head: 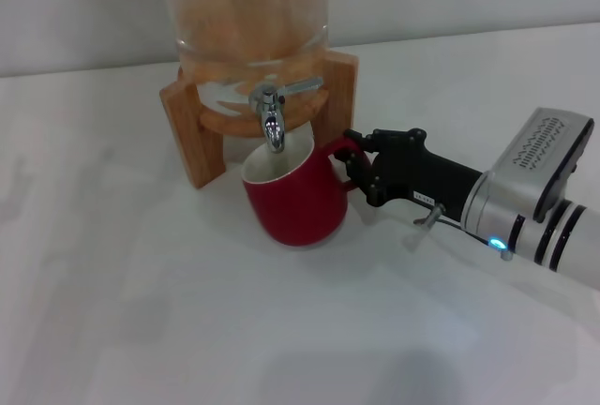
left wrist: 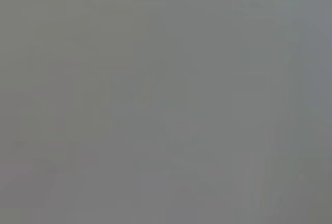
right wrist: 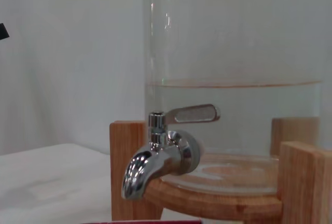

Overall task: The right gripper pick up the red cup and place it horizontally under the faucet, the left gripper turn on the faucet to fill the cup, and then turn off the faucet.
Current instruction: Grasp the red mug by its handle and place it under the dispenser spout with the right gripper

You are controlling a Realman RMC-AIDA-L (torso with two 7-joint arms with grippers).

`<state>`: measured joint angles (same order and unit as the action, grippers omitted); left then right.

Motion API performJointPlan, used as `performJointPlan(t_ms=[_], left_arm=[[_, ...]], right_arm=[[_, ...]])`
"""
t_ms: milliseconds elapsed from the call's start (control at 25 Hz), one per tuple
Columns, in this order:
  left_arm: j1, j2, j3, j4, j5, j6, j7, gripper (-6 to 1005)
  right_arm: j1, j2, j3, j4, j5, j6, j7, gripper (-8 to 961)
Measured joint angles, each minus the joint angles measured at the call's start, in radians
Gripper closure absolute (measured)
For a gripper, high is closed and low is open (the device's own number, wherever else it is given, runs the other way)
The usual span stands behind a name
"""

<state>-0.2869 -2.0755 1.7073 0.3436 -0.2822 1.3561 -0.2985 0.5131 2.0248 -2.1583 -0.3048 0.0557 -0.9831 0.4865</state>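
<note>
The red cup (head: 295, 203) is held tilted at the dispenser, its mouth directly under the spout of the chrome faucet (head: 272, 119). My right gripper (head: 354, 159) reaches in from the right, its black fingers shut around the cup's red loop handle. In the right wrist view the faucet (right wrist: 161, 156) is close, with its thin lever (right wrist: 194, 114) lying sideways, and no water runs from the spout. A sliver of the cup's rim (right wrist: 150, 222) shows below it. My left gripper is out of view; the left wrist view shows only flat grey.
The glass dispenser (head: 248, 21) holds water and sits in a wooden stand (head: 192, 133) at the back of the white table (head: 141, 311). A pale wall rises behind it.
</note>
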Motion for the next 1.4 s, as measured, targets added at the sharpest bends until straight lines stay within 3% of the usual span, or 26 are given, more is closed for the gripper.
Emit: performJointPlan(t_ms=[1400], left_arm=[[-0.014, 0.0, 0.0, -0.007, 0.0, 0.0, 0.001, 119]], right_arm=[[-0.046, -0.002, -0.014, -0.003, -0.007, -0.022, -0.006, 810]])
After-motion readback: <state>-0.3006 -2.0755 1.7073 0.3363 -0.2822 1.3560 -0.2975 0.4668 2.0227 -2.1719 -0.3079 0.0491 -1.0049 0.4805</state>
